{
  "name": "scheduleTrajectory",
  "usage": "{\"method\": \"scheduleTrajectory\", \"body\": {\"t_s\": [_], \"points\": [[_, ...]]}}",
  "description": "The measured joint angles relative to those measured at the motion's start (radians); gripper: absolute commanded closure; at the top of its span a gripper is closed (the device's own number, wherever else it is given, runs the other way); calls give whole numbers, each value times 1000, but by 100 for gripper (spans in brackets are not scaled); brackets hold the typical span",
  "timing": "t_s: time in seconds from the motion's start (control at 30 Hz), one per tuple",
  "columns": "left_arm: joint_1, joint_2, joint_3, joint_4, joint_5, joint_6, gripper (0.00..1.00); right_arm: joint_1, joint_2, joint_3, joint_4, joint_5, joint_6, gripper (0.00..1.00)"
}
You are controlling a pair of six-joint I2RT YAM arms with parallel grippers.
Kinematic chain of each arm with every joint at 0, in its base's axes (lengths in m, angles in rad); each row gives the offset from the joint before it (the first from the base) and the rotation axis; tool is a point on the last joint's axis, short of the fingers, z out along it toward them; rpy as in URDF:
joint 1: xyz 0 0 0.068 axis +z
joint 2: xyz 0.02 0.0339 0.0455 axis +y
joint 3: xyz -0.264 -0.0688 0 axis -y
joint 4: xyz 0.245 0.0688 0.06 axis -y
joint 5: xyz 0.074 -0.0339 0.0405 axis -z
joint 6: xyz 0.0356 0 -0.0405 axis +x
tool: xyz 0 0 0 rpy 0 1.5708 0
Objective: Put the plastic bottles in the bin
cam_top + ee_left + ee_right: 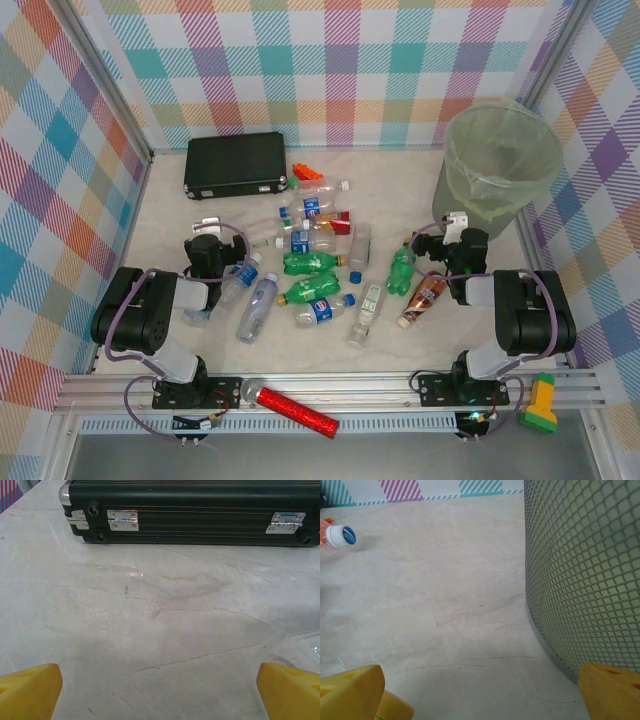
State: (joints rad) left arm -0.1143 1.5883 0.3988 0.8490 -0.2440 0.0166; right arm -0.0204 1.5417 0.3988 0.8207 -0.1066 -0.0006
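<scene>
Left end effector (160, 695) — released, yellow fingers (30, 692) wide apart, nothing between them. Hovers low over bare surface (165, 630), faces the flat black case (190, 510) ahead. From above, sits at the left edge of the pile, just beside a clear bottle (240, 280) with a white cap.

Right end effector (480, 695), also released and empty. Looks across bare surface, mesh wall of the bin (580, 580) close on its right, one white-capped bottle neck (340, 536) far off at left. From above, sits between bin and pile, near a green bottle (401, 268) and a brown bottle (424, 298).

Plastic bottles (315, 265): about a dozen, all lying loose mid-surface between the two arms, some touching or overlapping. Bin upright at the far right corner, well apart from the left arm. Inside it, only folds of pale green liner made out, bottom partly hidden.

Step in hand, as a guess: very start, choosing a first bottle, no grasp yet. Next, probably: drop onto an outlying bottle — brown or green for the right arm, nearest the bin. Close across the body rather than the cap, lift above the rim, then let go. Risk: round bottles rolling out from under the fingers. Leave the red glittery cylinder (297, 410) at the near rail alone.
</scene>
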Motion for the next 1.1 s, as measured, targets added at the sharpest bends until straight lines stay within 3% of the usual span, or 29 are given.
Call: {"method": "scheduleTrajectory", "body": {"t_s": [1.1], "points": [[6,0,0,-1,17,0,1,0,0,0,0,0,0,1]]}}
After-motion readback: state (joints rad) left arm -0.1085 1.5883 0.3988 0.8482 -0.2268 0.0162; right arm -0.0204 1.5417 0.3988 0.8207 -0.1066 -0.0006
